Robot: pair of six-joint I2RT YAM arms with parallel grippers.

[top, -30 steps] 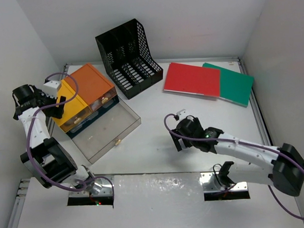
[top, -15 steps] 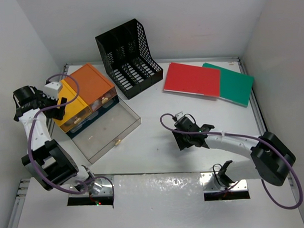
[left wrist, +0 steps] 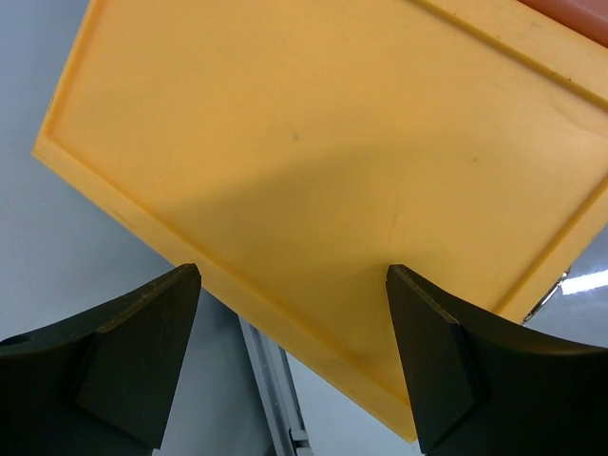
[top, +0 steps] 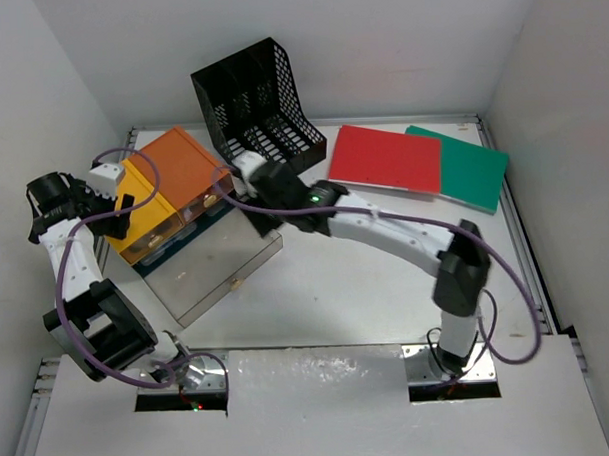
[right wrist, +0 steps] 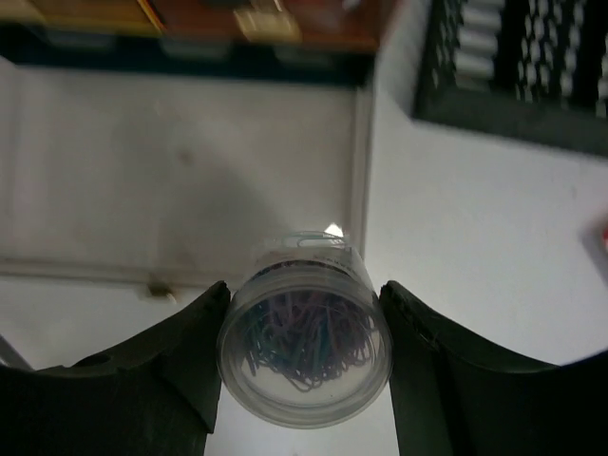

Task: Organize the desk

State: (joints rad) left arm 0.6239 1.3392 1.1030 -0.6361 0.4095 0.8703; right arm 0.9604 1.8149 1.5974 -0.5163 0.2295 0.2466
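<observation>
The desk (top: 386,275) is a white tabletop with metal rails. My right gripper (top: 256,215) reaches far left, over the back right corner of a pulled-out clear drawer (top: 211,266). In the right wrist view the gripper (right wrist: 304,356) is shut on a clear round tub of coloured paper clips (right wrist: 304,347), above the drawer's wall (right wrist: 361,171). My left gripper (top: 116,207) sits at the left side of the orange-yellow drawer box (top: 173,183). The left wrist view shows it (left wrist: 294,366) open, with the box's yellow top (left wrist: 313,161) in front of the fingers.
A black mesh file rack (top: 261,114) stands at the back, just behind the right gripper. A red folder (top: 384,158) and a green folder (top: 472,167) lie at the back right. Walls close in the left, back and right.
The right arm has swung from the desk's middle up and left to the clear drawer, its jaws now closed on the tub. The left arm has not moved.
</observation>
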